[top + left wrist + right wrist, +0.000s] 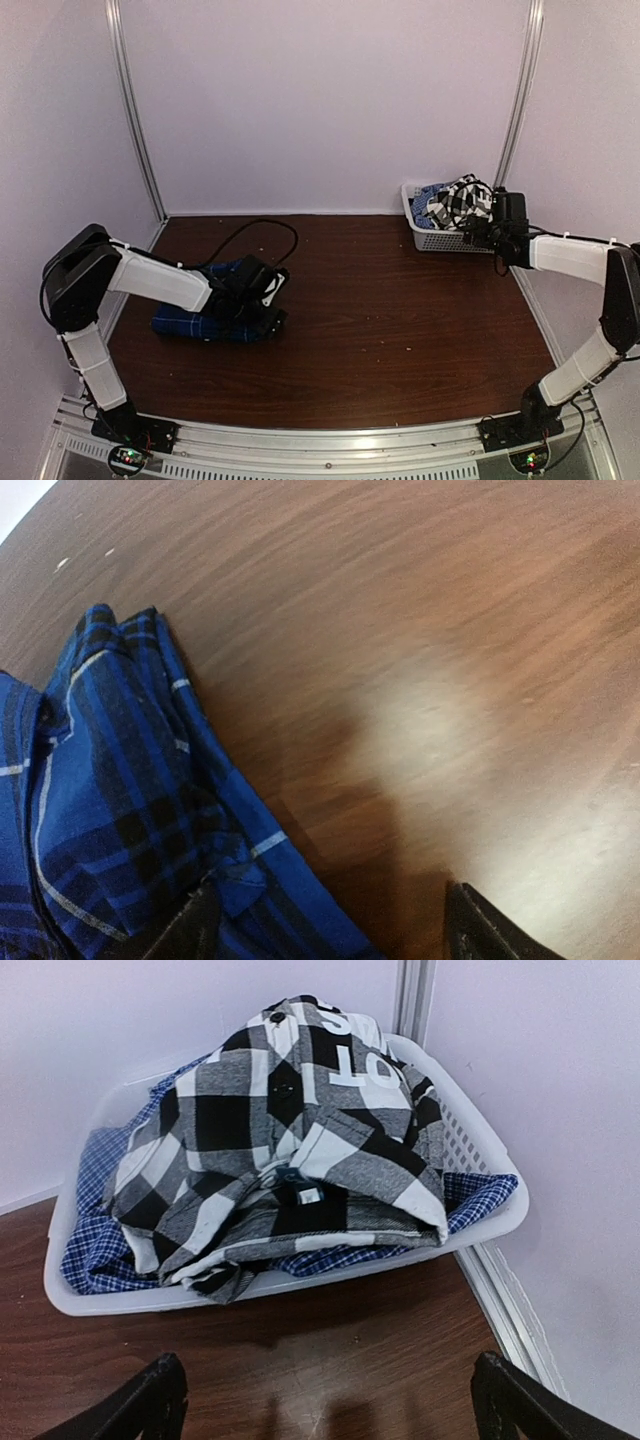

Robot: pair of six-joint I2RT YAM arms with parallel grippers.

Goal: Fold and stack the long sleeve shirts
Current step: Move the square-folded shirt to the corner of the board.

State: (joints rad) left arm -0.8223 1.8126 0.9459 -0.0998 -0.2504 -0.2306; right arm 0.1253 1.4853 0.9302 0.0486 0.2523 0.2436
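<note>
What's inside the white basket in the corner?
The white basket holds a black-and-white checked shirt lying on top of blue small-checked cloth. Whatever lies beneath them is covered.

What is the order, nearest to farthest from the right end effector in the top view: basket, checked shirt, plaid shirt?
From the right end effector:
1. The basket, right beside it in the right rear corner.
2. The checked shirt, piled in that basket; too close to call against the basket.
3. The plaid shirt, far off on the left side.
</note>
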